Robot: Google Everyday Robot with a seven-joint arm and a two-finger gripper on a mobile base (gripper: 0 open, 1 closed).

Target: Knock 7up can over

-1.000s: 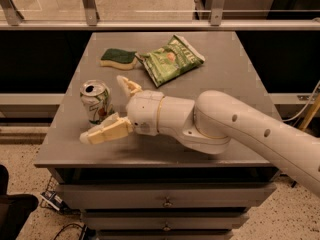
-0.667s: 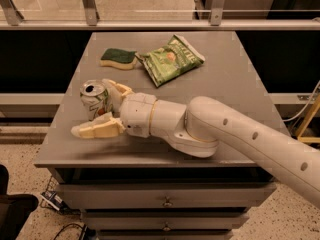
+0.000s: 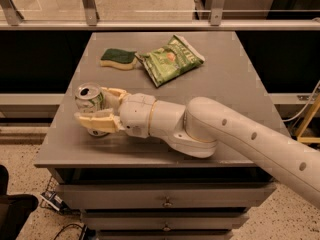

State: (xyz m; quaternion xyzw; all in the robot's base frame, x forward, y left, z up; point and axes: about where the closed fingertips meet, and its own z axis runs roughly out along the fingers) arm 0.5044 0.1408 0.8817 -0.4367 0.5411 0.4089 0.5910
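A smooth white arm [image 3: 240, 134] of rounded segments is marked by small dark holes. The gripper [image 3: 92, 104], placed at the table's [image 3: 230, 79] near left, is formed of two cream-yellow fingers [image 3: 95, 119] set apart.

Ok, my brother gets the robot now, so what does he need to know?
Gripper: closing, with one finger in front of the 7up can and the other behind it. Whether they touch it cannot be told.
7up can: upright near the front corner of the table.
Done: the gripper is at the can.
Left: knock the can over, probably with a sideways push.
The chip bag and sponge lie at the back, apart from the can.
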